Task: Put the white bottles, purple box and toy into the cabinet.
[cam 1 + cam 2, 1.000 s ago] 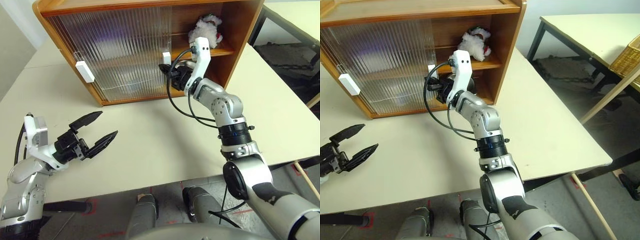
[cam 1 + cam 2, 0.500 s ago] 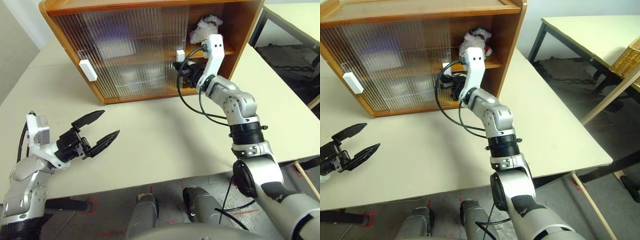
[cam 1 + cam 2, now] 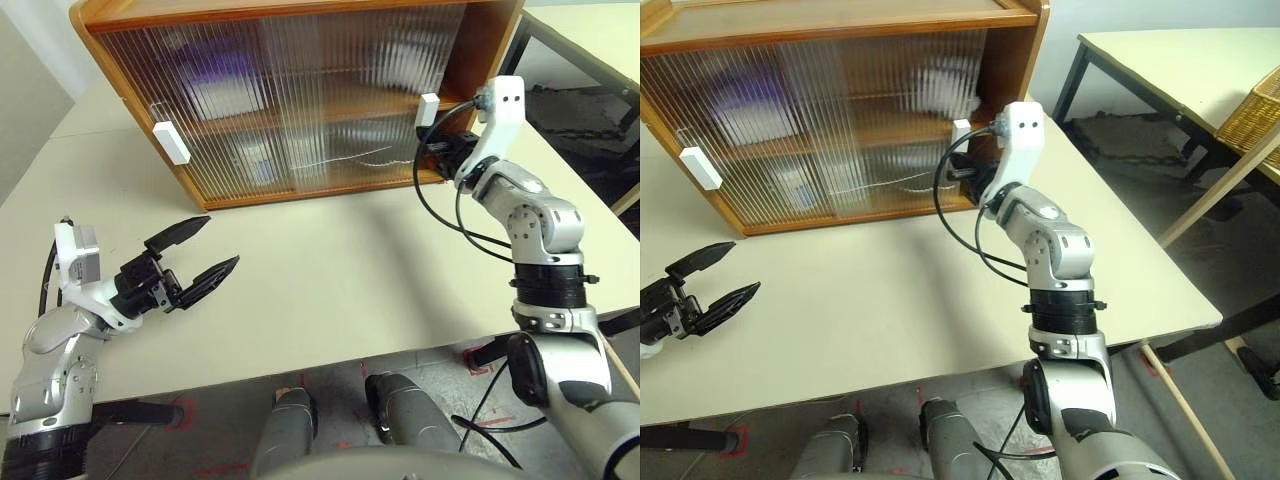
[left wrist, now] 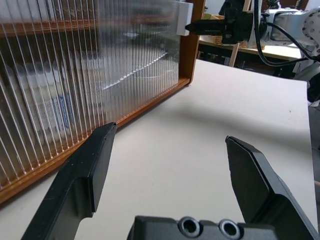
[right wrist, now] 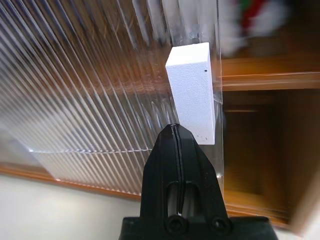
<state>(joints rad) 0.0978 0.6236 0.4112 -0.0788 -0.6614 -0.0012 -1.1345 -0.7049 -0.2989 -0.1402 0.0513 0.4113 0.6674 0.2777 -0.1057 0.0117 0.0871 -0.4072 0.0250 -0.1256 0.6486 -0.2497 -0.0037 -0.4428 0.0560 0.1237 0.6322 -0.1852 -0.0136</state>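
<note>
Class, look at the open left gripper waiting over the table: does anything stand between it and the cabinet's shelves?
Yes. The cabinet's two ribbed sliding doors cover nearly the whole front. The shut right gripper is at the right door's white handle.

Desk (image 3: pixel 330 270): pale cream top, wide and flat, seen from above.
On the desk: one cabinet (image 3: pixel 290 15), standing at the far side, its base flat on the top.
Cabinet frame: orange-brown wood, with a middle shelf (image 5: pixel 265 80) inside.
Cabinet front: ribbed translucent sliding doors, nearly covering the whole width; a narrow gap remains at the right end.
Door handles: two white rectangular blocks, one at the left (image 3: pixel 171 142), one near the right (image 3: pixel 429 108).
Behind the doors: blurred shapes on both shelves, not identifiable.
</note>
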